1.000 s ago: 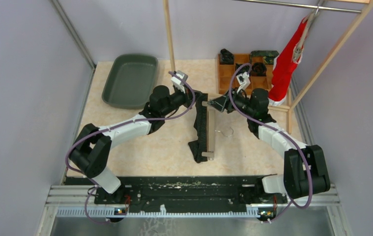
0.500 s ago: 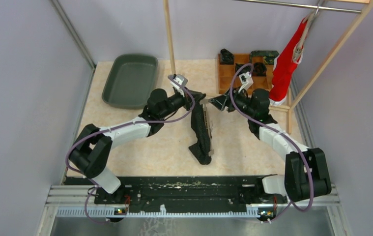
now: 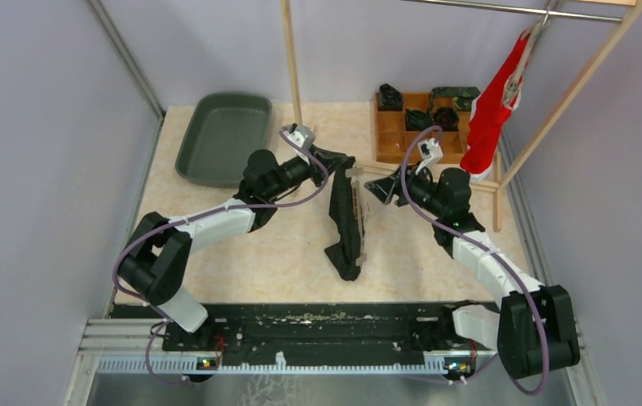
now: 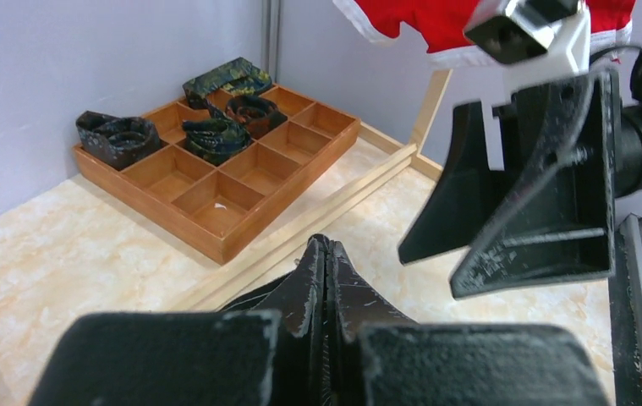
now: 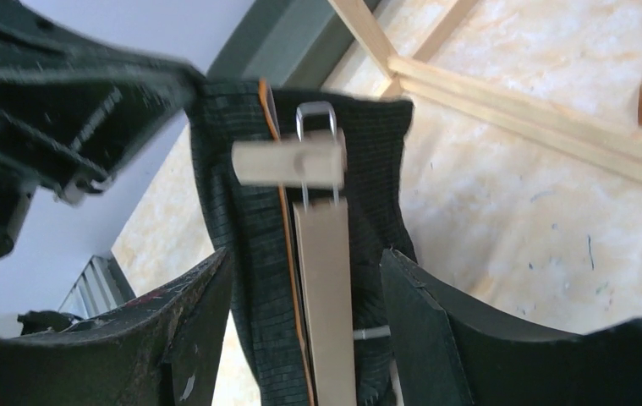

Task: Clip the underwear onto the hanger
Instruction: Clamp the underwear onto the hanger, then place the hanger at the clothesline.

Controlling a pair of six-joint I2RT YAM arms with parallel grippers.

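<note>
Both arms reach inward over the tabletop (image 3: 283,254). The left pincer (image 3: 334,159) is clamped on the underwear's (image 3: 344,228) raised top edge, with the lower end on the tabletop. The right pincer (image 5: 309,279) stands apart, the hanger (image 5: 326,245) between its fingers.

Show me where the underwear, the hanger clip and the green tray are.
underwear (image 3: 344,233), top external view, middle of the black cloth.
hanger clip (image 5: 288,162), right wrist view, middle of the pale wooden peg.
green tray (image 3: 220,139), top external view, bare floor of the tray.
</note>
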